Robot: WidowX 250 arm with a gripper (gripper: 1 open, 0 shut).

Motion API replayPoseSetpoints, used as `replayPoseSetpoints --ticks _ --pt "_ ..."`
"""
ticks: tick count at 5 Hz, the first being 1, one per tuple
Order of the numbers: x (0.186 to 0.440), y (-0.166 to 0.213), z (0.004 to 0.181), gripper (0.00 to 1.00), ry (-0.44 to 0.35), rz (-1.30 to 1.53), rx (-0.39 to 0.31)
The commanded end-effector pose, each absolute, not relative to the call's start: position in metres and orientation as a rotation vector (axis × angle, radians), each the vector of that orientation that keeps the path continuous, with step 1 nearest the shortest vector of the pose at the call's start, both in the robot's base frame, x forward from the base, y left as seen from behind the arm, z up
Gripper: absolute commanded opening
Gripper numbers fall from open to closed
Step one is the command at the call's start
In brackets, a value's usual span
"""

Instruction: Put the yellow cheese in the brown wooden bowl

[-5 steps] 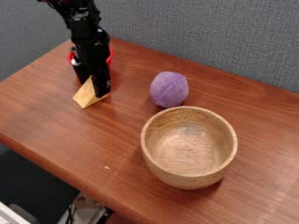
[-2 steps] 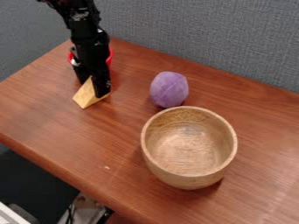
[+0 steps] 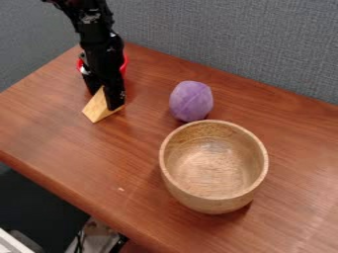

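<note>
At upper left, the black gripper (image 3: 109, 96) is down over the yellow cheese (image 3: 97, 107), its jaws looking wide, though I can't tell if they hold it; right of centre sits 1 brown wooden bowl (image 3: 212, 166)

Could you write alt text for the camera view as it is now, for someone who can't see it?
A black robot arm reaches down, its gripper at a yellow wedge of cheese on a wooden table. A purple ball and a brown wooden bowl sit nearby; something red shows behind the arm.
</note>
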State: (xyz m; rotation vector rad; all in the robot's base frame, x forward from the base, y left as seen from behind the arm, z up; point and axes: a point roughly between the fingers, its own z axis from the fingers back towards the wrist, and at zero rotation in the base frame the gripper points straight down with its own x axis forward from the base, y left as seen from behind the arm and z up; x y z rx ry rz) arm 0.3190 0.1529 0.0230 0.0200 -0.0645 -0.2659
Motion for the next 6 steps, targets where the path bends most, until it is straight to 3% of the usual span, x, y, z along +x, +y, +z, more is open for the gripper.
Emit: replayPoseSetpoints --ticks 1,6 --pt "0.320 0.157 0.048 0.00 -0.118 -0.251 0.054" --pt "0.312 0.147 0.064 0.00 -0.131 -0.206 0.031"
